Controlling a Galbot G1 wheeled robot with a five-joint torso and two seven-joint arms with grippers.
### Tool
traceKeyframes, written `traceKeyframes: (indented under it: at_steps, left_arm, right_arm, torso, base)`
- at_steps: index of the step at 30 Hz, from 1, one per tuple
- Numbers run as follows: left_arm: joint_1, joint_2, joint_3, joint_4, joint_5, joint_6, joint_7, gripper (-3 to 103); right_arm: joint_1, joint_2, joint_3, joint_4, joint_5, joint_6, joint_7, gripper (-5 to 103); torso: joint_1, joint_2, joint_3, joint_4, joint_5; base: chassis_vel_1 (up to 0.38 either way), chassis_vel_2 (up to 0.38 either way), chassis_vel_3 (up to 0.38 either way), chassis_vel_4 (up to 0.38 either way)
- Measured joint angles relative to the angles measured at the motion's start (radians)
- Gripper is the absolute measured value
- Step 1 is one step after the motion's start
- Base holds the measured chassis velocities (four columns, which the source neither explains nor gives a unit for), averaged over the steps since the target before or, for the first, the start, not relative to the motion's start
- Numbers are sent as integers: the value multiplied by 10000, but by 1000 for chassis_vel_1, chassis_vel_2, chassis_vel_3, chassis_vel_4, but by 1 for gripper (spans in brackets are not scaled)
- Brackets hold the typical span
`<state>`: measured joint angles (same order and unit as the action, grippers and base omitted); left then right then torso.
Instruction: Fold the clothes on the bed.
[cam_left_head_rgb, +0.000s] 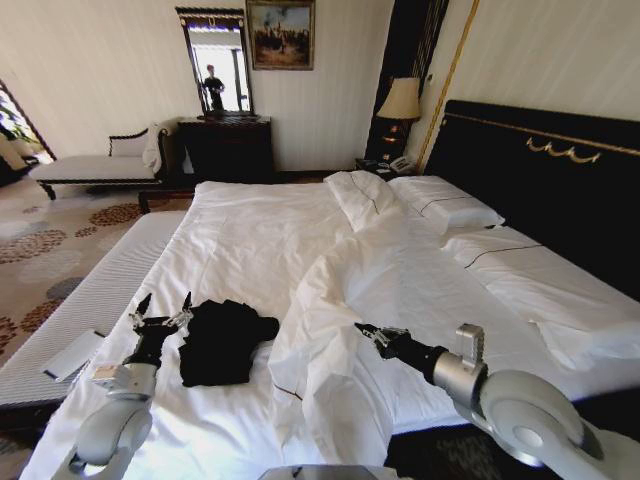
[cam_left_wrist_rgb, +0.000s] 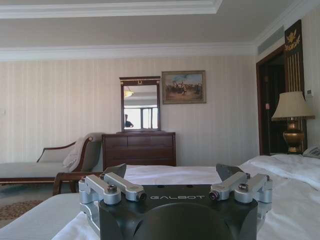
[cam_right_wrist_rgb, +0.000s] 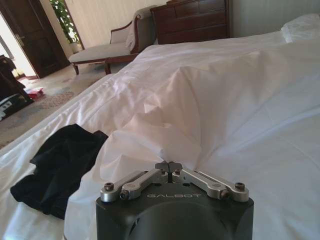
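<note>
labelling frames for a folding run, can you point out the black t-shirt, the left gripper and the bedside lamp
black T-shirt (cam_left_head_rgb: 222, 343): head view, middle of the crumpled fabric.
left gripper (cam_left_head_rgb: 163, 318): head view, midway between its spread fingertips, beside the shirt.
bedside lamp (cam_left_head_rgb: 401, 100): head view, on the shade.

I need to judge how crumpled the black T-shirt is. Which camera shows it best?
The head view: the whole T-shirt lies bunched on the bed beside the open left gripper. The right wrist view catches it from the side.
</note>
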<state>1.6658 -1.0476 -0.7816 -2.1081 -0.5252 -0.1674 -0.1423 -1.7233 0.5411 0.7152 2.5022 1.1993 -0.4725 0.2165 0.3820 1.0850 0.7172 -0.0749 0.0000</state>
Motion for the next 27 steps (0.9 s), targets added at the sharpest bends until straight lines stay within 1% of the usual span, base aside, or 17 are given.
traceKeyframes:
  at_steps: [1, 2, 5, 6, 9, 10, 12, 13, 15, 16, 17, 18, 20, 21, 23, 25, 27]
  left_arm:
    - [1, -1, -5, -8, -13, 0, -2, 100]
    - [-18, 6, -9, -23, -64, -7, -1, 100]
    - [-26, 21, -12, -13, -92, -21, -1, 100]
    - [-42, 42, -18, 10, -136, -32, 0, 100]
    - [-72, 55, -20, 45, -170, -42, 0, 100]
    - [-109, 63, -21, 90, -206, -60, 1, 100]
    - [-131, 69, -21, 134, -239, -86, 11, 100]
    - [-131, 69, -21, 134, -239, -86, 11, 100]
    - [-22, 23, -113, 146, -262, -160, 40, 100]
    - [-22, 23, -113, 146, -262, -160, 40, 100]
    - [42, -14, -162, 146, -273, -185, 47, 100]
    - [53, -29, -180, 149, -277, -196, 49, 100]
    - [41, -38, -184, 172, -286, -209, 54, 100]
    - [41, -38, -184, 172, -286, -209, 54, 100]
    - [44, -46, -200, 171, -304, -215, 58, 100]
    - [116, -95, -283, 166, -331, -233, 58, 100]
    - [176, -128, -340, 163, -336, -254, 57, 100]
  right_arm:
    - [-262, 77, 287, -1, -196, -65, 0, 0]
    - [-1299, 533, 1650, -5, -690, -76, -95, 0]
    - [-1641, 796, 2190, -7, -807, -68, -132, 0]
    - [-2070, 1150, 2831, -8, -1144, 22, -290, 0]
    - [-2359, 1442, 3193, -10, -1337, 52, -373, 0]
    - [-2649, 1832, 3572, -12, -1524, 49, -431, 0]
    - [-2936, 2194, 4015, -13, -1734, 49, -464, 0]
    - [-2936, 2194, 4015, -13, -1734, 49, -464, 0]
    - [-3145, 2438, 4577, -15, -1786, 113, -480, 0]
    - [-3145, 2438, 4577, -15, -1786, 113, -480, 0]
    - [-3206, 2518, 4901, -16, -1753, 152, -506, 0]
    - [-3273, 2582, 5085, -15, -1737, 185, -535, 0]
    - [-3514, 2782, 5700, -18, -1695, 291, -608, 0]
    - [-3514, 2782, 5700, -18, -1695, 291, -608, 0]
    - [-3696, 2898, 6125, -18, -1638, 393, -648, 0]
    - [-3851, 3063, 6645, -20, -1479, 496, -672, 0]
    - [-3830, 3186, 6809, -20, -1370, 525, -667, 0]
  torso:
    - [0, -1, 0, -1, 0]
    - [-1, 0, 0, -4, -1]
    - [0, 0, 0, -3, 1]
    - [0, 0, 0, -1, 0]
    - [0, 0, 0, -2, 0]
    - [-1, 0, 0, -6, 1]
    - [-1, 0, 0, -5, 0]
    - [-1, 0, 0, -5, 0]
    - [0, 0, 0, -7, 0]
    - [0, 0, 0, -7, 0]
    - [0, 0, 0, 3, 0]
    - [0, 0, 0, 5, 0]
    - [0, 0, 0, -1, 0]
    - [0, 0, 0, -1, 0]
    - [0, 0, 0, -6, -2]
    - [0, 0, 0, -4, -1]
    - [-1, 0, -1, -2, -1]
  base:
    - [0, 0, 0, 0]
    - [0, 0, 0, 0]
    - [0, 0, 0, 0]
    - [0, 0, 0, 0]
    - [0, 0, 0, 0]
    - [0, 0, 0, 0]
    - [0, 0, 0, 0]
    - [0, 0, 0, 0]
    - [0, 0, 0, 0]
    - [0, 0, 0, 0]
    - [0, 0, 0, 0]
    - [0, 0, 0, 0]
    - [0, 0, 0, 0]
    - [0, 0, 0, 0]
    - [0, 0, 0, 0]
    - [0, 0, 0, 0]
    - [0, 0, 0, 0]
